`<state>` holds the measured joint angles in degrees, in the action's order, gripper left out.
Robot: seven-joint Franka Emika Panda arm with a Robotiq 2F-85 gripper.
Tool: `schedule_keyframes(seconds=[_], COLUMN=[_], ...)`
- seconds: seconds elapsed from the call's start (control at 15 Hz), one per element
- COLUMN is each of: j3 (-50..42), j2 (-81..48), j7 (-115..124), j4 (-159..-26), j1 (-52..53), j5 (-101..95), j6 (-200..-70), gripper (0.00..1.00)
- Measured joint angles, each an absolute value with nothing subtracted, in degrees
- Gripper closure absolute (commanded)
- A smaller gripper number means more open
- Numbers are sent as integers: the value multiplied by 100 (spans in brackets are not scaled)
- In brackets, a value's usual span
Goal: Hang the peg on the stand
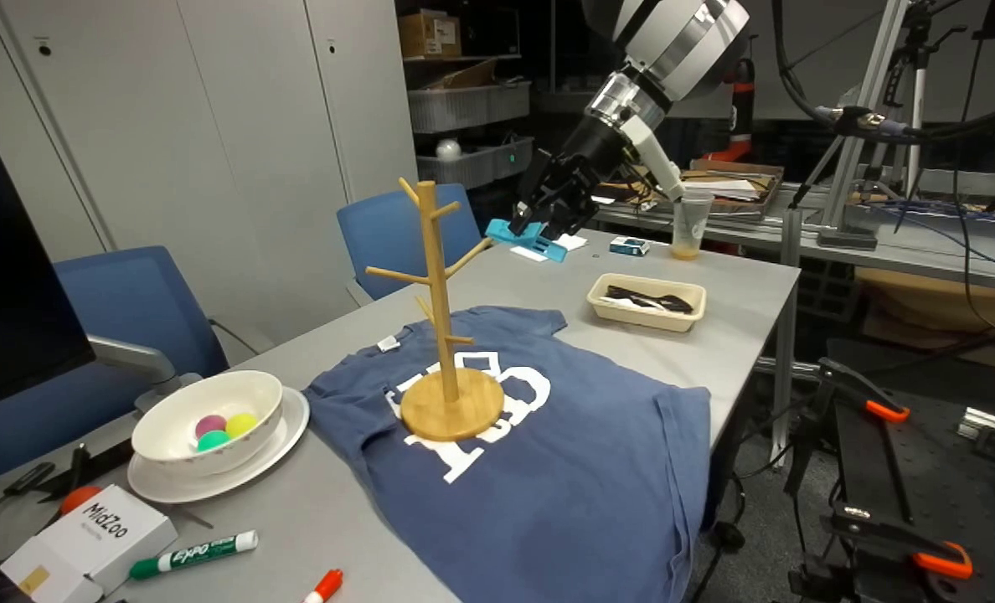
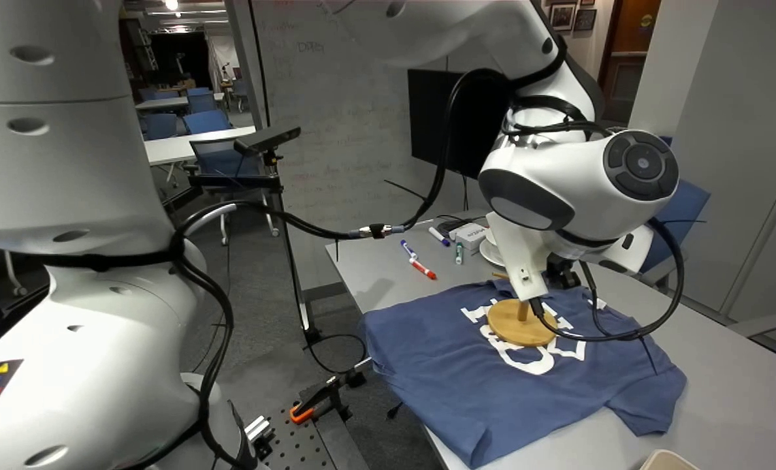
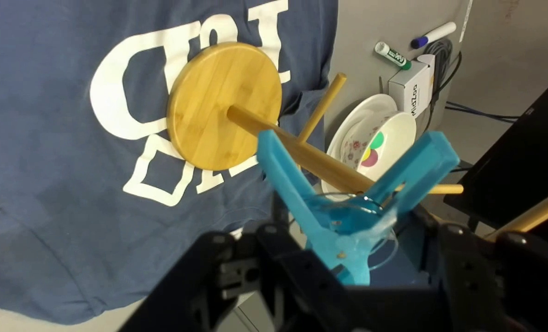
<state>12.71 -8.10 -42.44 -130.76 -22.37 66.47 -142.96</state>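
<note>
Teal peg (image 3: pixel 341 230) runs lengthwise up the wrist view, splayed ends topmost.

The table (image 1: pixel 539 289) is bright, the wrist view's tool (image 3: pixel 351 219) blurred.

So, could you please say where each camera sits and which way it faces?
Exterior view: facing the gripper across the stand; part of the arm shows.
Exterior view: near the arm, much of which shows, looking down over the shirt.
Wrist view: on the arm, looking past the peg toward the stand; gripper shows.
Both exterior views share stand and shirt.
</note>
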Motion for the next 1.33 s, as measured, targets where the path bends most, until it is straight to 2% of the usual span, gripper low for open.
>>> schedule_keyframes(seconds=[0.2,0.53,1.33], j3=[722,294,57], j2=[-810,-811,-856], j7=[-4308,-4704,-4829], j4=[-13072,-12991,-12955], j1=[-1674,-1224,-864], j5=[6737,7247,7385], j6=[-14295,-14297,-14297], gripper=[67,67,67])
